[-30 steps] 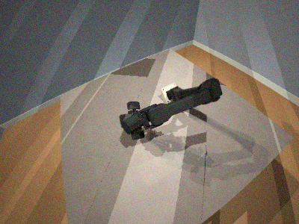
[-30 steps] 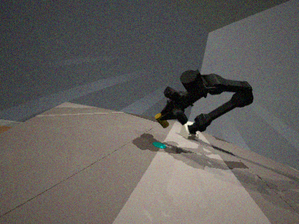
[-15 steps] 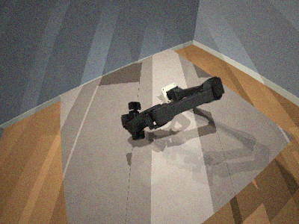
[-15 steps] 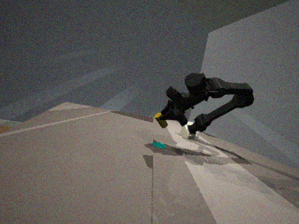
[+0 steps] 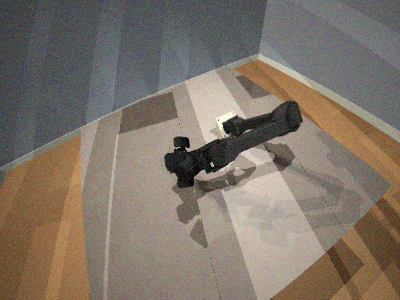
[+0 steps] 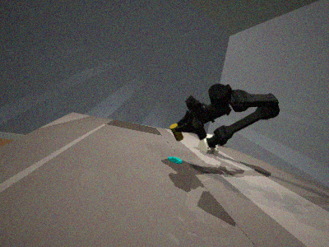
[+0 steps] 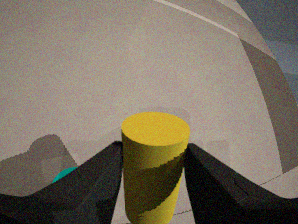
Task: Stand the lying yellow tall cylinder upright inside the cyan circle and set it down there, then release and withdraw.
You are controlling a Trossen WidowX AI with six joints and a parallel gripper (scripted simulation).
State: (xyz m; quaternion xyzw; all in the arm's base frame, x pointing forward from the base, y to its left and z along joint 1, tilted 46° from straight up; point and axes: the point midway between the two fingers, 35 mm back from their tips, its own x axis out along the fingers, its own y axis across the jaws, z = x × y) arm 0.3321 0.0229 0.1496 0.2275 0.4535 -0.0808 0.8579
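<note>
Half done, I'd say: the gripper (image 7: 152, 183) is clamped on the yellow cylinder (image 7: 153, 169), carried off the table (image 6: 103, 185), near the cyan circle (image 6: 174, 160) but not over it. Placing, letting go and retreating remain.

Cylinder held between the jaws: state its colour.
Yellow cylinder, clearest in the wrist view.
</note>
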